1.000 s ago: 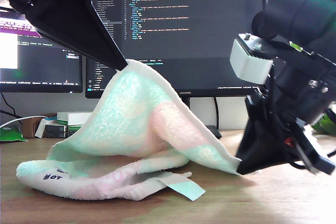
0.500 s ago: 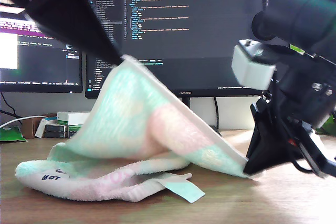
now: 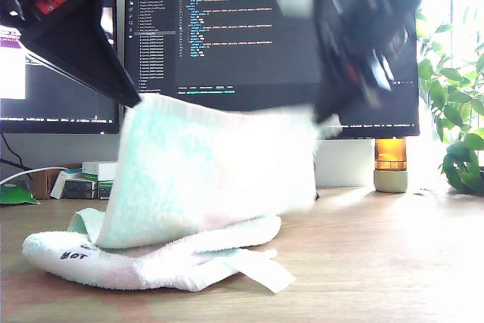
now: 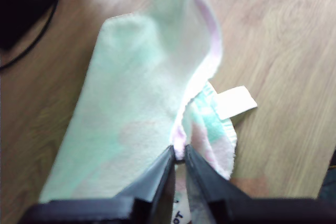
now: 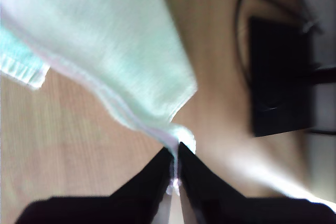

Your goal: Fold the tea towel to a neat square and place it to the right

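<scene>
A pale mint-green terry tea towel [image 3: 204,168] with faint pink bands and pink edging hangs as a raised sheet above the wooden desk [image 3: 378,262], its upper edge held level at two corners in front of the monitor [image 3: 227,35]. Its lower part lies bunched on the desk, directly beneath the lifted sheet, with dark printed lettering on the rumpled end and a small white label sticking out flat beside it. Glare washes much of the cloth near white.
</scene>
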You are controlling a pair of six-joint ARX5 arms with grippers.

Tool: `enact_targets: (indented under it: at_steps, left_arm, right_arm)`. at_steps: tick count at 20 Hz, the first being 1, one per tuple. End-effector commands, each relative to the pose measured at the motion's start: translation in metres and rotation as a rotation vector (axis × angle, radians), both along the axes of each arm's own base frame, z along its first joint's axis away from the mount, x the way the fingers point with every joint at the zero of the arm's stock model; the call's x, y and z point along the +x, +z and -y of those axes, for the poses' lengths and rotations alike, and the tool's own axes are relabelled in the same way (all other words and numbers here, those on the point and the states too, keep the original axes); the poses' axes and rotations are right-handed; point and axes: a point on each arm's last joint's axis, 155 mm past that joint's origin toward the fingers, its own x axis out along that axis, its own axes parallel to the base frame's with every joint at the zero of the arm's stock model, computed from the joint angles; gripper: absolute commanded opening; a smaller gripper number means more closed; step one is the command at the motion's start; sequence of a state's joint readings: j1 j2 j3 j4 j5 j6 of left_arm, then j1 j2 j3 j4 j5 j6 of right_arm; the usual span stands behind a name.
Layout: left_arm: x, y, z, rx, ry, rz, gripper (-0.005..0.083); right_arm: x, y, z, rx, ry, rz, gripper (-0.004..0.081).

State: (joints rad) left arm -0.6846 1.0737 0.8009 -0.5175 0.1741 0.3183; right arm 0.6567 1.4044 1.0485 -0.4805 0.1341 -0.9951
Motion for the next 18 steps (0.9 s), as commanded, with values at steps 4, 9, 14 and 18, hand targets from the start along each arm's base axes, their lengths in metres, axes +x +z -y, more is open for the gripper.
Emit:
enact_targets:
  at_steps: [4,9,14,18]
  left_arm:
    - [0.010,0.064,0.006,-0.059,0.001,0.077,-0.0024]
    - [0.007,0.093,-0.004,-0.022,0.013,0.094,-0.0024]
    - [0.018,0.139,-0.012,-0.018,0.041,0.213,-0.0023]
    - [0.039,0.169,-0.015,-0.022,0.039,0.333,-0.0024]
  right_arm:
    - [-0.005,0.045,-0.006,-0.026,0.007,0.012,-0.0011]
    - [-0.012,0.086,-0.002,-0.074,-0.004,0.042,-0.0011]
    - [-0.007,0.154,-0.001,-0.029,-0.045,0.155,-0.0012]
    - [0.006,0.195,-0.012,0.084,-0.065,0.260,-0.0012]
